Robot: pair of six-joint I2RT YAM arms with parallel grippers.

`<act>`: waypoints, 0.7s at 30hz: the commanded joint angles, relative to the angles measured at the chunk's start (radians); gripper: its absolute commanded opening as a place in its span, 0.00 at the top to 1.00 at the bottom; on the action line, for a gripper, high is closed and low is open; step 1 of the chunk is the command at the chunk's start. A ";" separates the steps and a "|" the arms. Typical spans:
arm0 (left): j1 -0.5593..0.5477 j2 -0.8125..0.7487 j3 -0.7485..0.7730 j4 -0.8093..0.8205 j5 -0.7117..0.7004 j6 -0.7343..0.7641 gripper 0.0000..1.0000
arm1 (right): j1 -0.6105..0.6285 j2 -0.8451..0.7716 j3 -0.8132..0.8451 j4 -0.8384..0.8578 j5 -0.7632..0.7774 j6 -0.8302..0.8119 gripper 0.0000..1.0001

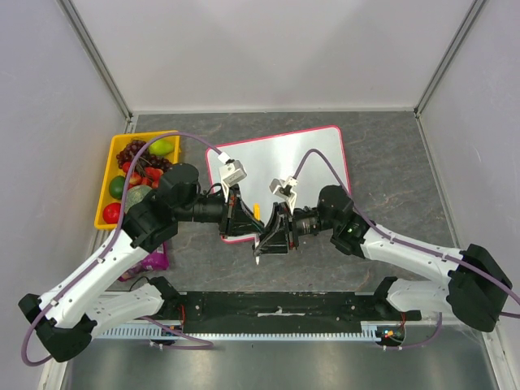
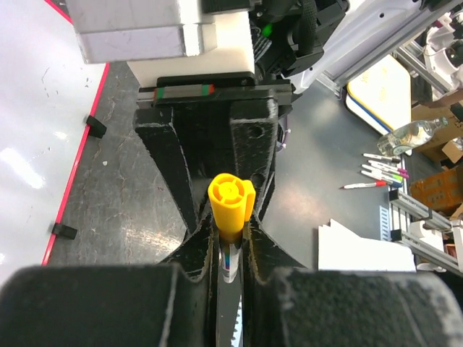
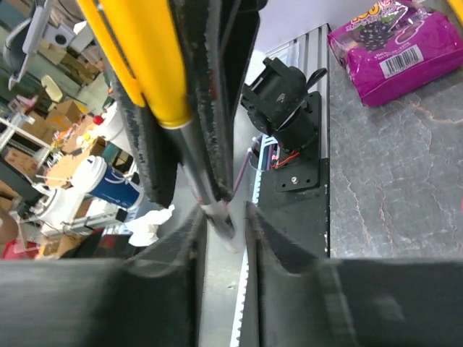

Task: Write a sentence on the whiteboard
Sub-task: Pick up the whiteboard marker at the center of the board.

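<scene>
Handover stage by looks of it, nothing written yet. Whiteboard [image 1: 301, 158] lies blank on bench [image 1: 390, 162], upper middle of top view. Left fingers [image 2: 108, 303] clenched on marker [image 2: 230, 210]. Right fingers [image 3: 94, 303] flank its other end, can't tell if pinching. Next: firm pinch, left lets go.

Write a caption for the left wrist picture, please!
The left gripper pinches a yellow-capped marker; fingers of the right gripper flank its barrel, whiteboard at left.
</scene>
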 commanded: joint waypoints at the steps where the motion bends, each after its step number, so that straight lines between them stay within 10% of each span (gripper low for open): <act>1: 0.004 0.000 0.010 0.058 0.051 0.029 0.98 | 0.013 0.015 0.013 0.052 -0.024 0.007 0.77; 3: 0.004 0.000 0.001 0.064 0.062 0.026 0.98 | 0.015 0.019 0.012 0.055 -0.017 0.007 1.00; 9: 0.004 -0.009 -0.028 0.063 0.048 0.021 0.98 | 0.015 0.013 0.004 0.054 0.008 -0.005 1.00; 14: 0.004 -0.028 -0.031 0.023 -0.022 0.016 0.25 | 0.015 0.013 0.012 -0.009 0.072 -0.028 1.00; 21: 0.004 -0.155 -0.094 -0.005 -0.320 -0.069 0.04 | -0.019 -0.025 0.027 -0.145 0.287 -0.019 1.00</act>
